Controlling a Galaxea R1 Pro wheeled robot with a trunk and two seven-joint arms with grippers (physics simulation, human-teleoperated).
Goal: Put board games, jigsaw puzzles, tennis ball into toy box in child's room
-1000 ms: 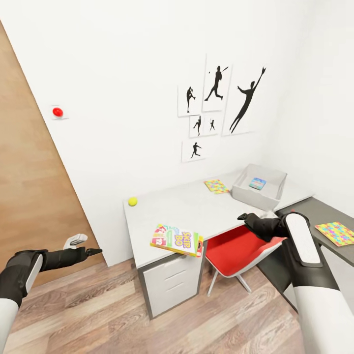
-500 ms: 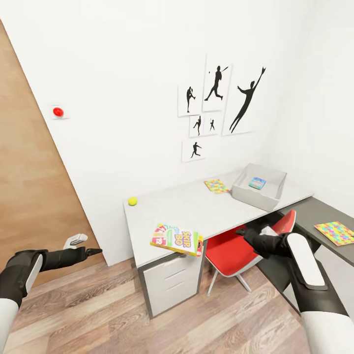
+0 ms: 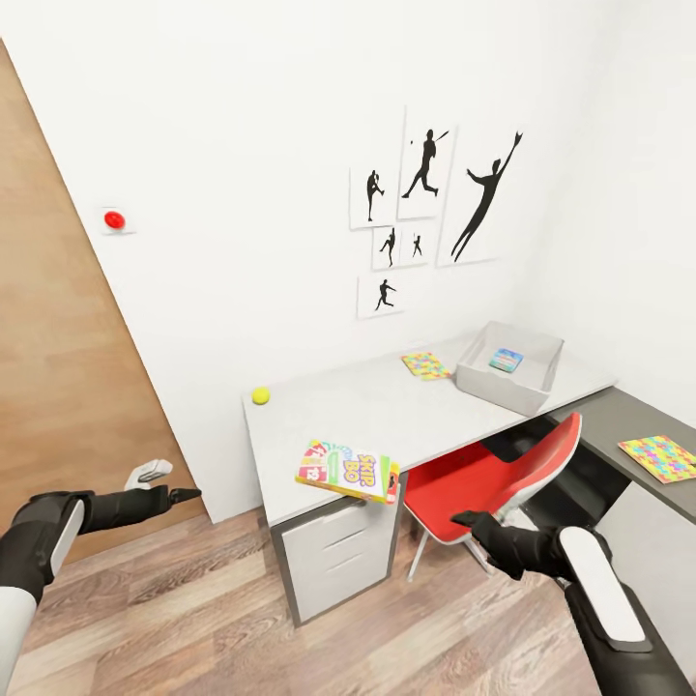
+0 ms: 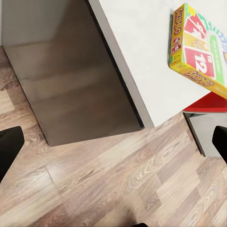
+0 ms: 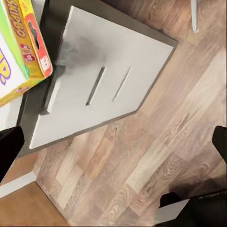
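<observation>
Head view: the left hand [image 3: 184, 494] sits at 8 o'clock, low over the wood-plank floor [image 3: 193, 599] beside the brown wooden door [image 3: 58, 387]; whether its fingers are wide or narrow cannot be told here. In the left wrist view the dark fingertips [image 4: 9, 146] stand at opposite frame edges, so the hand is wide, holding nothing.

The pale grey L-shaped desk [image 3: 387, 406] occupies the centre. A small yellow-green tennis ball [image 3: 260, 395] lies near its rear left corner. The yellow-green-red lettered board game box [image 3: 348, 472] lies at the front edge, overhanging the white drawer unit [image 3: 338, 561]. At 3 o'clock, one multicoloured jigsaw puzzle [image 3: 425, 365] lies flat just beside the light grey open toy box [image 3: 483, 385], which holds a pale blue-green board game [image 3: 506, 361]. A red chair [image 3: 483, 483] stands tucked under the desk.

At 3 o'clock, the second jigsaw puzzle [image 3: 659, 457] lies on the dark grey section. The right hand [image 3: 464, 520] sits at 5 o'clock, below the chair seat; its fingertips [image 5: 9, 146] are wide apart, empty.
</observation>
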